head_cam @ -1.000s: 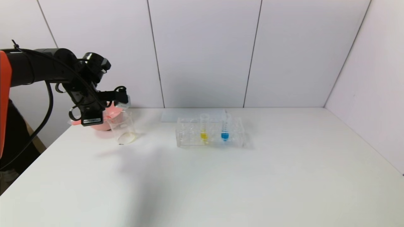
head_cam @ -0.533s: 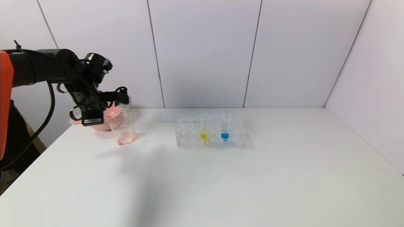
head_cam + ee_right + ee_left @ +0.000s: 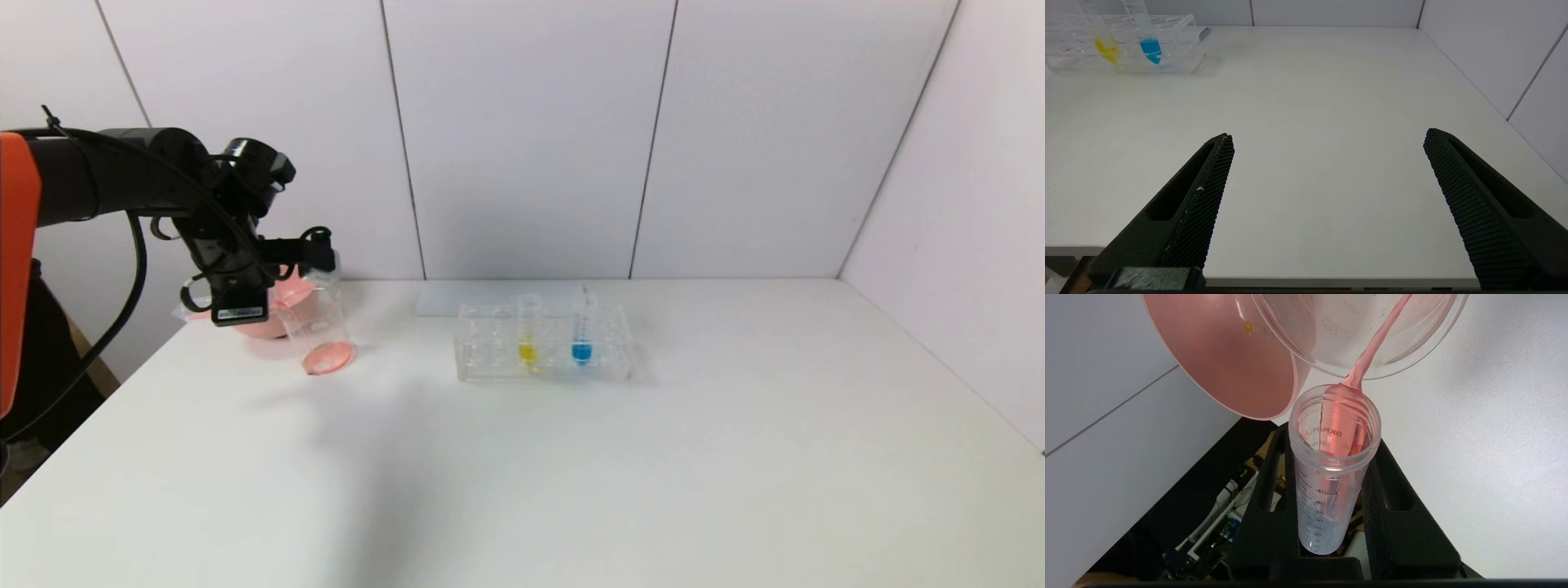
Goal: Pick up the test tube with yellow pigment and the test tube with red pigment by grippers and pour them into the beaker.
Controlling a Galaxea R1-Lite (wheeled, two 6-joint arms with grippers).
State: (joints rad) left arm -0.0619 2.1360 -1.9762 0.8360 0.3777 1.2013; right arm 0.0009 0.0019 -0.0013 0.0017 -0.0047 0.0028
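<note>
My left gripper (image 3: 317, 260) (image 3: 1333, 457) is shut on the test tube with red pigment (image 3: 1331, 490), which is tipped over the beaker (image 3: 318, 331) (image 3: 1343, 330) at the table's far left. A thin red stream runs from the tube's mouth into the beaker, and red liquid covers the beaker's bottom. The test tube with yellow pigment (image 3: 528, 331) (image 3: 1106, 45) stands upright in the clear rack (image 3: 490, 351) at mid-table. My right gripper (image 3: 1327, 143) is open and empty above the table's near edge; the head view does not show it.
A pink bowl (image 3: 282, 309) (image 3: 1229, 355) sits right behind the beaker, touching or nearly touching it. A blue-liquid tube (image 3: 581, 331) (image 3: 1149, 45) stands in the rack beside the yellow one. White walls close the back and right sides.
The beaker's bottom has turned from pale to pink-red as liquid ran in from the tipped tube. The left wrist has stayed in place.
</note>
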